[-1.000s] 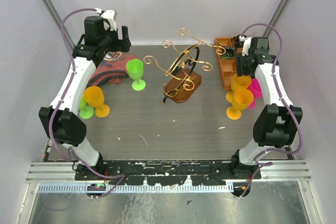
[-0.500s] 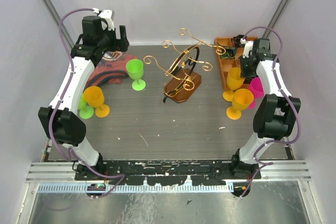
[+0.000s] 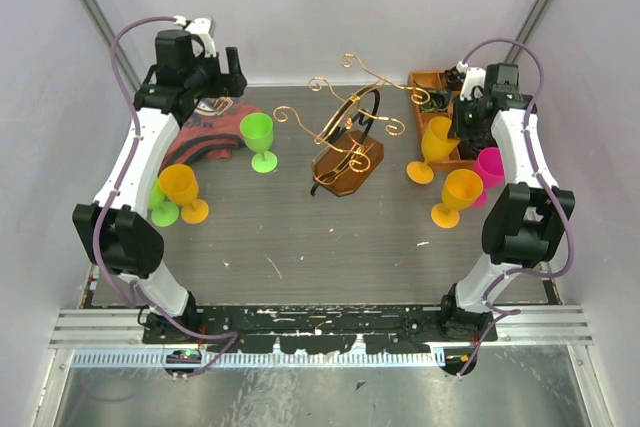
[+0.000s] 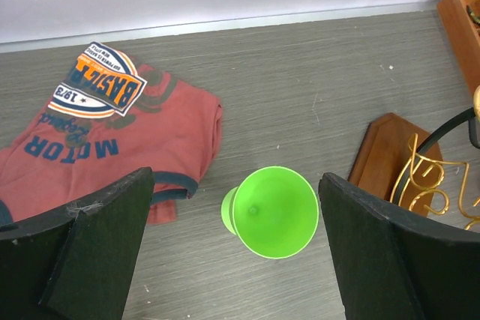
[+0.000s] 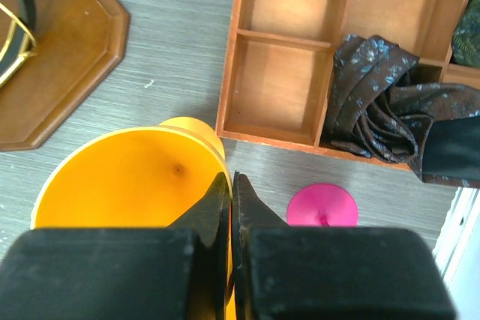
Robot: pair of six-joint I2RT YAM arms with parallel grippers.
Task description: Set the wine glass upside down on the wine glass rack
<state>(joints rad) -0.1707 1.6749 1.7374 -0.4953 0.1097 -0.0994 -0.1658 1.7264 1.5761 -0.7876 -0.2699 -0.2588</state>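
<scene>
My right gripper is shut on the rim of a yellow-orange wine glass; one finger is inside the bowl and one outside. The right wrist view shows this glass under the pinched jaws of my right gripper. It leans, with its foot toward the rack. The wine glass rack, gold curly wire on a brown octagonal base, stands mid-table. Above a green wine glass, my left gripper hangs wide open with nothing held. From above, that gripper is at the back left.
A red printed shirt lies at the back left. One orange glass and one green glass stand at the left edge. Another orange glass and a pink glass stand on the right, by the wooden tray holding a dark cloth.
My right gripper has closed on the orange glass's rim and drawn it left toward the rack, so it now leans. The left arm has hardly moved.
</scene>
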